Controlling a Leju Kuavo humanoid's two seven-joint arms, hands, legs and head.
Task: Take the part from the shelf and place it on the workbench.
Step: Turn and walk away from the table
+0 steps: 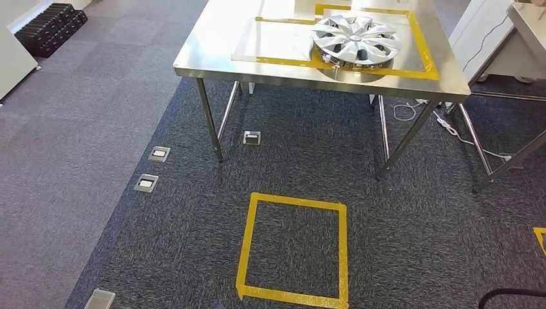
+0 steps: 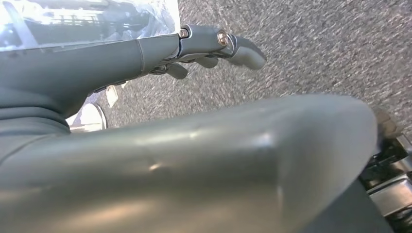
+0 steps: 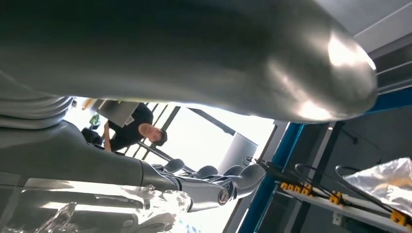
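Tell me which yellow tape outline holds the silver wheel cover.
The yellow tape rectangle on the stainless steel workbench: the silver spoked wheel cover lies inside it. The yellow tape square on the grey carpet encloses only carpet.

No text, label, brand or number can be read in any of the views. The only signs are yellow tape markings: a square outline (image 1: 293,250) on the carpet in front of the table (image 1: 212,38), a rectangle outline (image 1: 422,48) on the table top, and a corner of another outline (image 1: 539,237) on the carpet at the right.
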